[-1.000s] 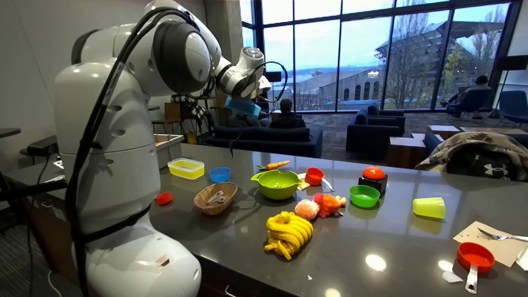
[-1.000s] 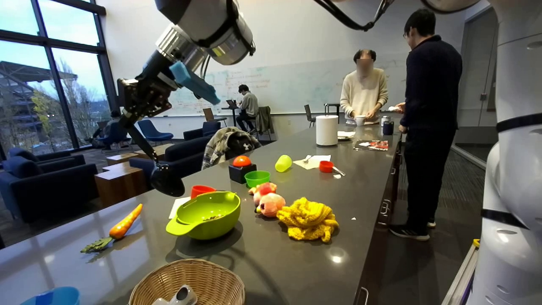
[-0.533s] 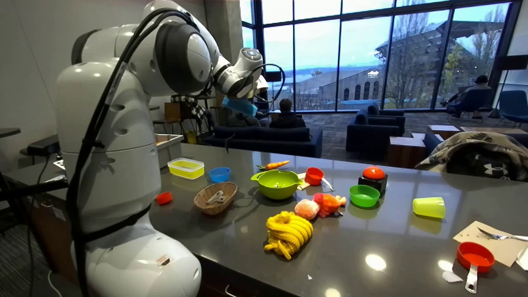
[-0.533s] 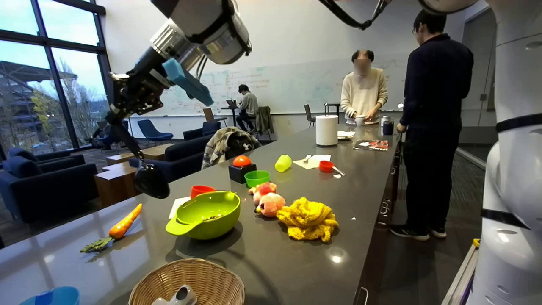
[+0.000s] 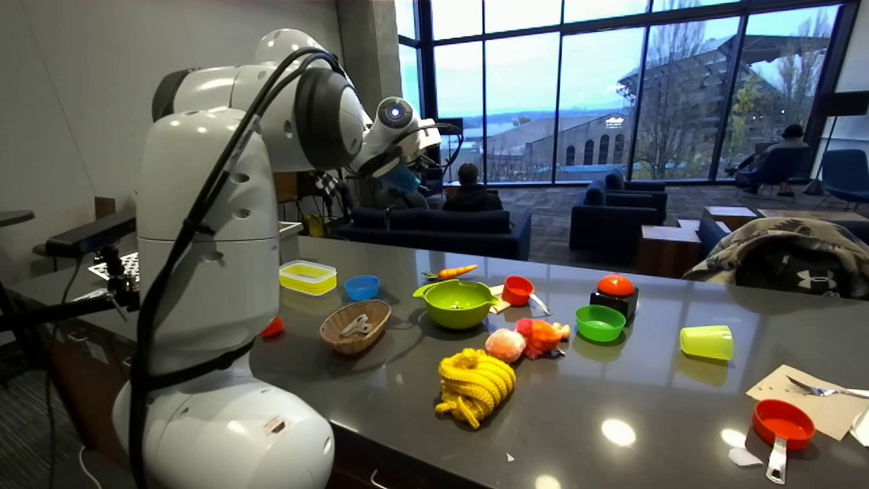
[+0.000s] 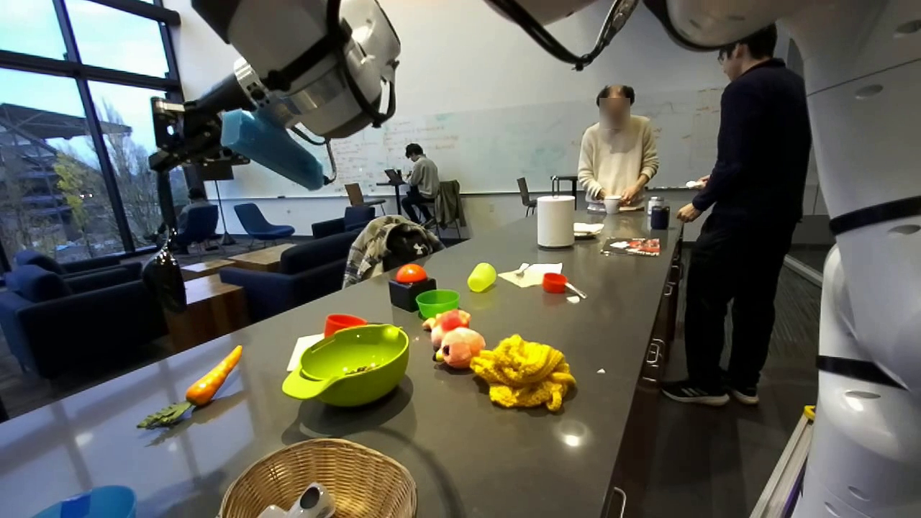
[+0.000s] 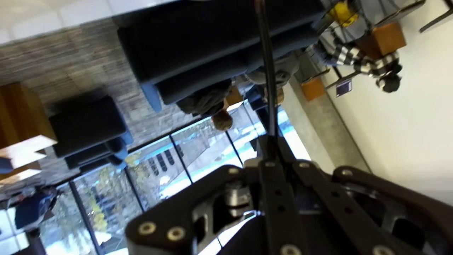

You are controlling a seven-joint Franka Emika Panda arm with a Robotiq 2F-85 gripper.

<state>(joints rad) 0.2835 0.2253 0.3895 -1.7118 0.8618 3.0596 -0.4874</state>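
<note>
A glossy black ladle [image 6: 165, 279], clasped by its slim handle in the fingers [image 7: 287, 156], hangs bowl down, appearing past the left edge of the surface [image 6: 504, 453] in an exterior view.

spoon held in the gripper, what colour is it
Black; the spoon shows best in an exterior view, where it looks glossy.

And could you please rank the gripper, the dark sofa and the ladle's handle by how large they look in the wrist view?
1. Gripper, seen from very close
2. Dark sofa, much farther off
3. Ladle's handle, long but very thin
</note>
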